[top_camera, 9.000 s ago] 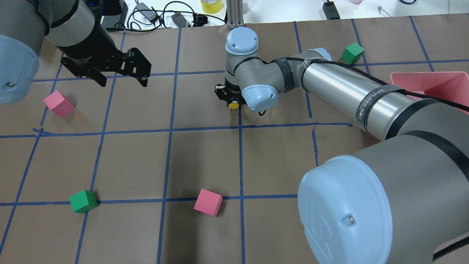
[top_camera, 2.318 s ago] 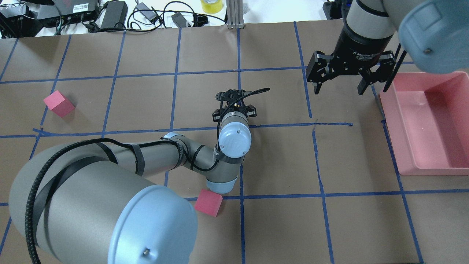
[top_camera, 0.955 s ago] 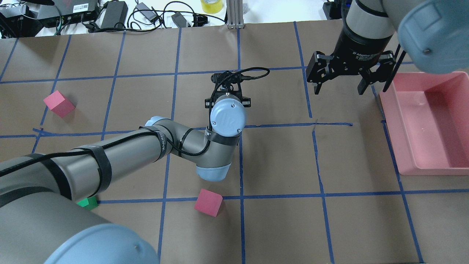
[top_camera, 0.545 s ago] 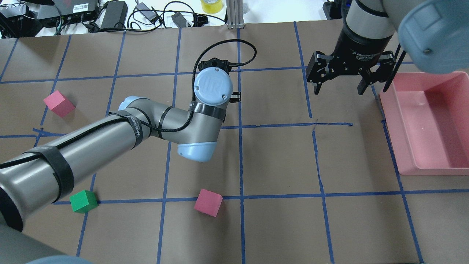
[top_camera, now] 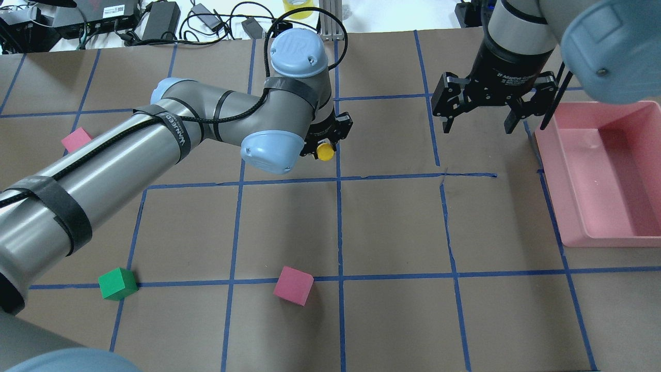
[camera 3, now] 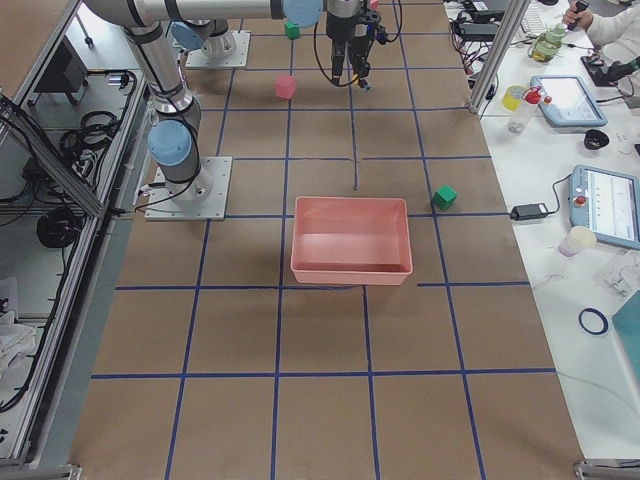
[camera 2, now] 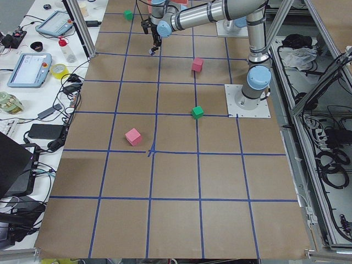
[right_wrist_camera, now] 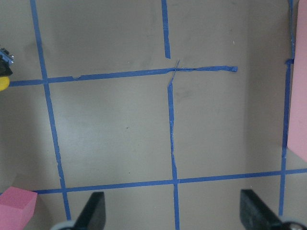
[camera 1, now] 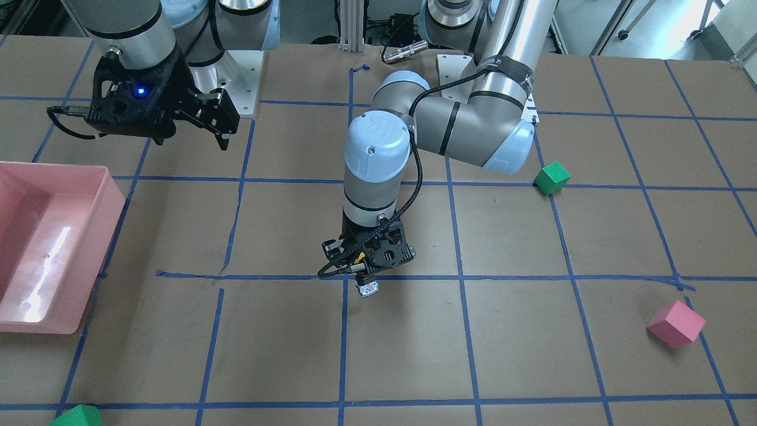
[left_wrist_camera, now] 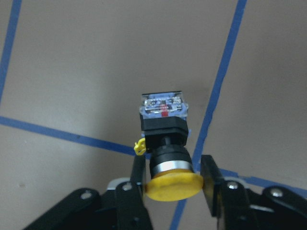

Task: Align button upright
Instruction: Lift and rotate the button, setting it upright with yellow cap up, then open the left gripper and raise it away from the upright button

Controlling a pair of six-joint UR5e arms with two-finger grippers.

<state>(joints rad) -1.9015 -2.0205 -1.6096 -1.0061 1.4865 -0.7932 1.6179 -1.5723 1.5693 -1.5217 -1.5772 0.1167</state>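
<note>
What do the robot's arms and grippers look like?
Both arms, left arm and right arm, are silver-grey tubes with pale blue joint caps. A black cable is strapped along the left one with black bands. The left gripper and right gripper are black; the right carries white lettering.

Cameras looked down from behind the robot (camera 2: 248, 102), faced it from across, watched far off from both ends, and rode the wrists close; all shared the table (top_camera: 392, 222).
</note>
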